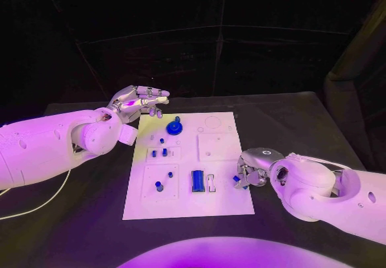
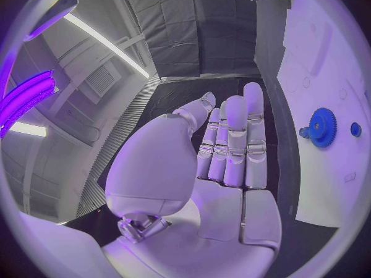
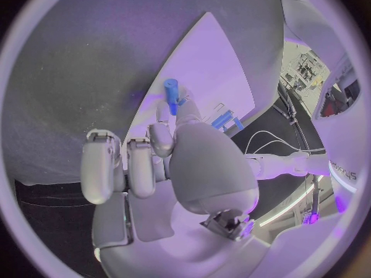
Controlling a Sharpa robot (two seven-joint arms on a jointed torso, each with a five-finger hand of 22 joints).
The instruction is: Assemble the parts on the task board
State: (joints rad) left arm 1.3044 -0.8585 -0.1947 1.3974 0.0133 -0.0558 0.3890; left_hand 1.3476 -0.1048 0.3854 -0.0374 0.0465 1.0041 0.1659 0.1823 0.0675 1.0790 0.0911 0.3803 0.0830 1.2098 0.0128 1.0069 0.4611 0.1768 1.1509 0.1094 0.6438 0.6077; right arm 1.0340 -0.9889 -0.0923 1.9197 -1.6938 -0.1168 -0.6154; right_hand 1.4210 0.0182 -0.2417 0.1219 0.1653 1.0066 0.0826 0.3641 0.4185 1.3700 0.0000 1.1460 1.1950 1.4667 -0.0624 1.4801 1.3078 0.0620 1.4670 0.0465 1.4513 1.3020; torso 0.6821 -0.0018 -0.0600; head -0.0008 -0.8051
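My right robot hand pinches a small blue peg at the board's right edge; my left robot hand is empty beyond the far-left corner.

From my head camera, the white task board (image 1: 211,202) lies in the middle of the black worktop (image 1: 72,223); on it I see a blue gear (image 1: 174,127) near the far end, small blue pegs (image 1: 158,144) mid-left and a dark blue block (image 1: 197,181) standing toward the near end. My left robot hand (image 1: 141,100) hovers off the board's far-left corner, fingers apart, holding nothing. My right robot hand (image 1: 254,169) sits at the board's right edge, fingers curled on a small blue peg (image 1: 237,178). From my left wrist, my fingers (image 2: 232,143) stretch flat over the dark worktop, with the gear (image 2: 321,127) on the board beside them. From my right wrist, my fingertips (image 3: 160,139) clamp the blue peg (image 3: 172,94) above the board.
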